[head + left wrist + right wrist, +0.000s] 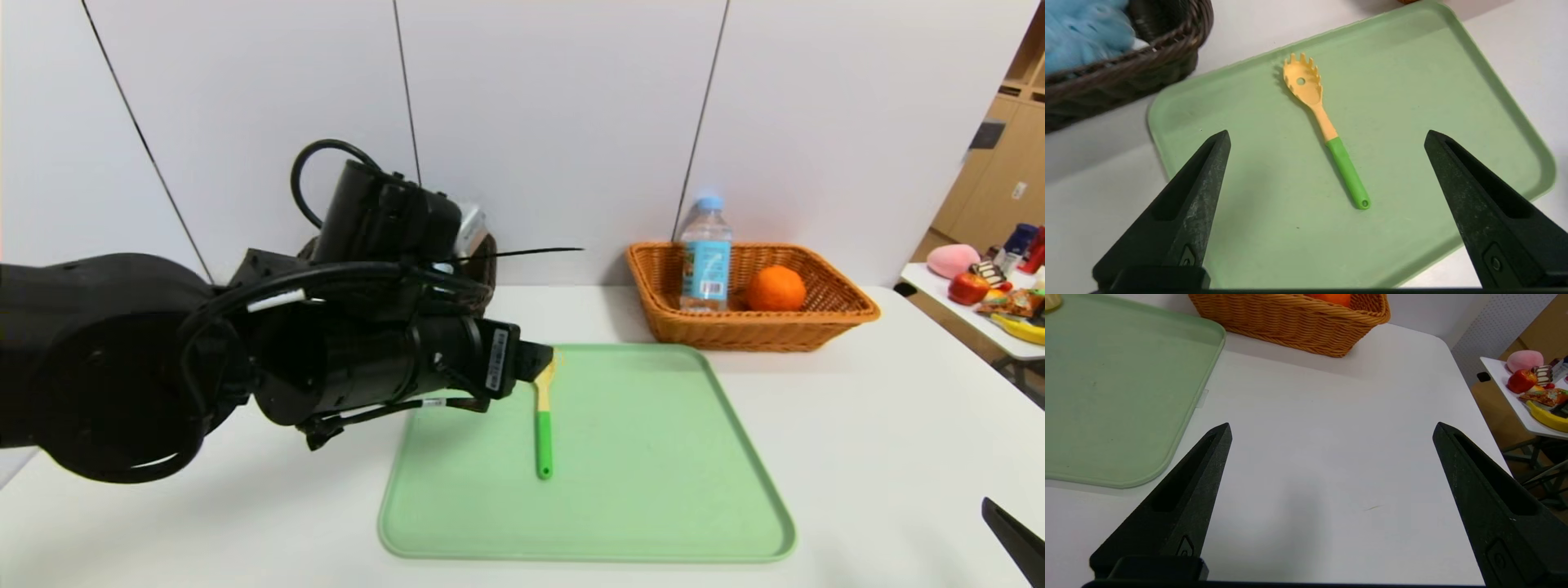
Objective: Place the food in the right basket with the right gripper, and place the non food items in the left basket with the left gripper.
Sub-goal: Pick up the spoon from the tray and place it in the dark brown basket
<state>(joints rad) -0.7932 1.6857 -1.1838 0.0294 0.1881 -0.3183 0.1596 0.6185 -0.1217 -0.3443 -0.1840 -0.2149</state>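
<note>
Dark wicker left basket (1126, 61) cut off at frame edge, mostly hidden behind arm in head view; blue contents indistinct. Left gripper (1327, 139) above green tray (1453, 102), fingers (1200, 183) spread wide, holding nothing. Pasta spoon (1327, 130) flat on tray, head partly hidden in head view. Right basket (816, 327) with bottle (705, 257) and orange (775, 288). Right gripper (1331, 433) wide open, empty, over bare table (1331, 477); only a tip visible in head view.

black left arm (122, 359), looped cables, white label, pointed tool (1327, 139)
</note>
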